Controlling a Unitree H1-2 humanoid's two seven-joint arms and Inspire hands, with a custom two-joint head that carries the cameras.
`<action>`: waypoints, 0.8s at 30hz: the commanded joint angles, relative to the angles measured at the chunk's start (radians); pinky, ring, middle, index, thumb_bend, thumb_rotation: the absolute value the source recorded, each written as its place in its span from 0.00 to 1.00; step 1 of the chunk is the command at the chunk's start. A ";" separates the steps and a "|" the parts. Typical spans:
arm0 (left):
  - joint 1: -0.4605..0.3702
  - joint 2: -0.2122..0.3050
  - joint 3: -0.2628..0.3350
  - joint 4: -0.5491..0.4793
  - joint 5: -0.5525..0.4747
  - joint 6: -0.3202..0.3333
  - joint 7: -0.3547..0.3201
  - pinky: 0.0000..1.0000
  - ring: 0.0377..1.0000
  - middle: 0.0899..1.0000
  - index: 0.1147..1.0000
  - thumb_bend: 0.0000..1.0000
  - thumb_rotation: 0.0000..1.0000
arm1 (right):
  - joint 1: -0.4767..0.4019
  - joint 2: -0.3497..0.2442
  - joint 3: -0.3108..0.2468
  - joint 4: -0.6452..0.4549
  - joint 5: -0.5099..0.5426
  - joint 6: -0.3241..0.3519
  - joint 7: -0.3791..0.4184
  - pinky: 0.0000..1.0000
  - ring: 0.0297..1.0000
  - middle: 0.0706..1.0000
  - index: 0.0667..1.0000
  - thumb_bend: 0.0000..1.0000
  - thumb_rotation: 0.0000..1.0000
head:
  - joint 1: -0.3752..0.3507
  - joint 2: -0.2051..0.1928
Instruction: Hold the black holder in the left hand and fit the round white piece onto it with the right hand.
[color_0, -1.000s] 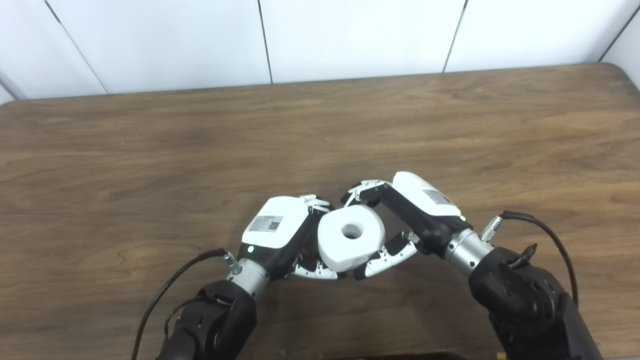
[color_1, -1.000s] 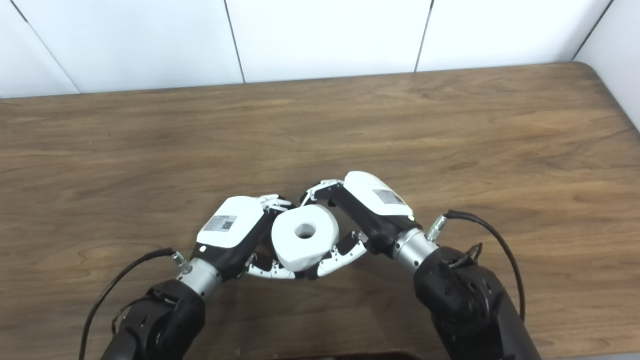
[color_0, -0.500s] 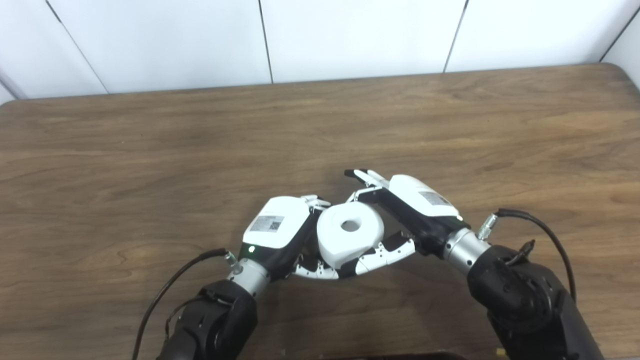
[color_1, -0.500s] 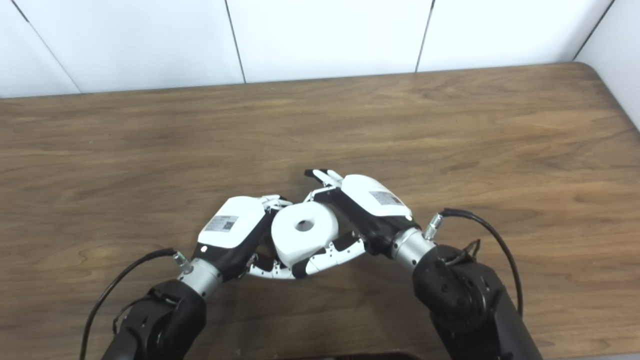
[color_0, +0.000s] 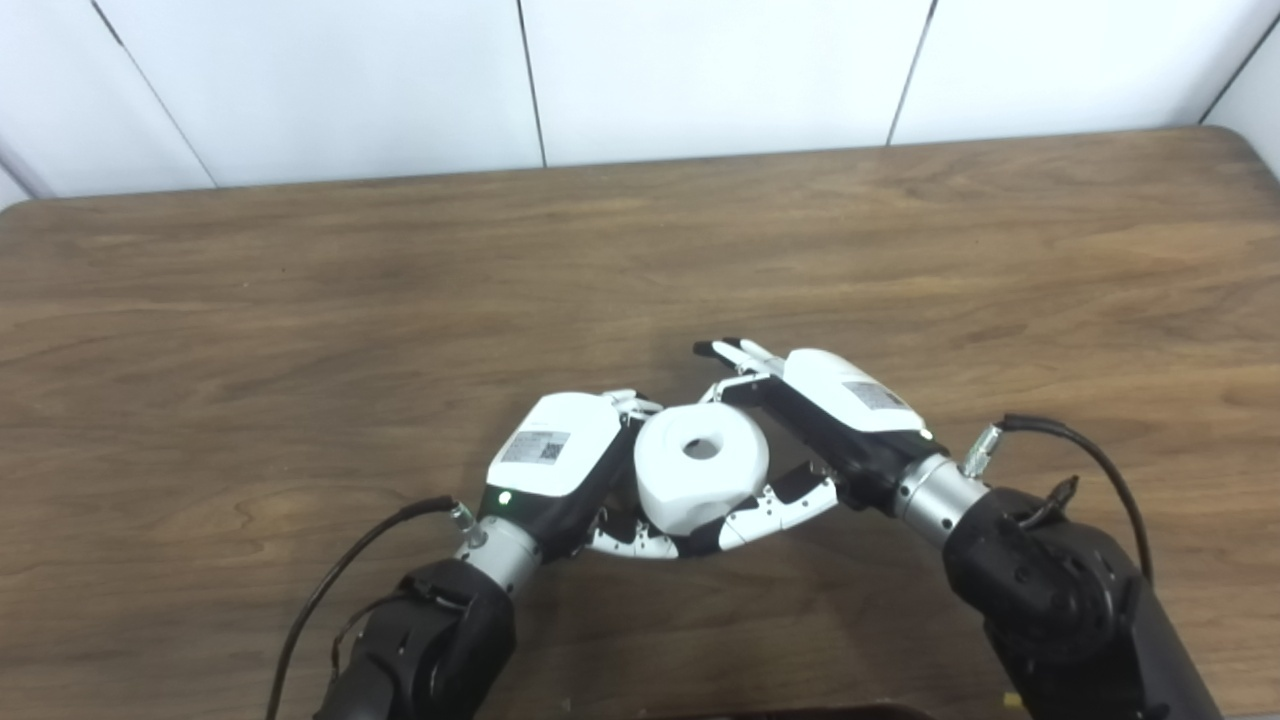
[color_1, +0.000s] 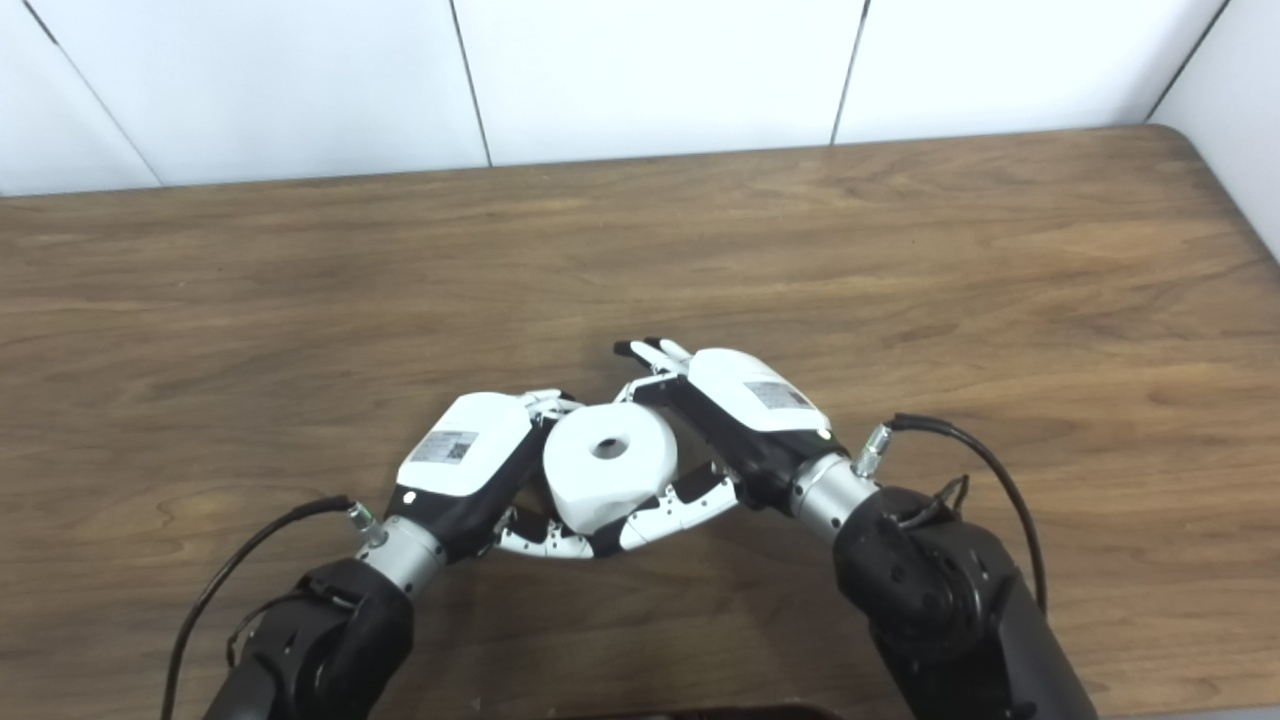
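You have the round white piece (color_0: 701, 475) low and centre over the table, wedged between your two hands, its central hole facing up and a little away from you, so its axis stands nearly upright. The black holder is hidden under it and you cannot make it out. Your left hand (color_0: 560, 468) is curled in from the left, fingers wrapped beneath the piece. Your right hand (color_0: 810, 425) presses its side from the right: the thumb (color_0: 770, 510) runs under the near edge, while the fingers (color_0: 728, 351) stretch straight past the far edge without closing on it. Around them lies a brown wood-grain table (color_0: 300, 300), backed by a white panelled wall (color_0: 700, 70).
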 joint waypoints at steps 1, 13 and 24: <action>0.012 0.004 -0.021 0.024 0.005 0.009 -0.063 0.83 0.87 0.78 0.42 0.52 0.05 | -0.027 -0.020 -0.003 -0.042 -0.007 0.009 0.042 0.97 1.00 0.96 1.00 0.98 0.50 | -0.001 0.000; 0.011 0.001 -0.019 0.015 0.013 0.024 -0.086 0.84 0.88 0.78 0.42 0.52 0.05 | -0.176 -0.035 -0.112 -0.184 -0.066 0.042 0.414 1.00 1.00 0.93 0.96 1.00 0.56 | 0.000 0.004; 0.014 0.002 -0.016 0.020 0.006 0.014 -0.072 0.82 0.87 0.78 0.42 0.52 0.05 | -0.259 -0.035 -0.158 -0.210 -0.073 0.042 0.540 1.00 1.00 0.91 0.95 1.00 0.57 | 0.005 0.005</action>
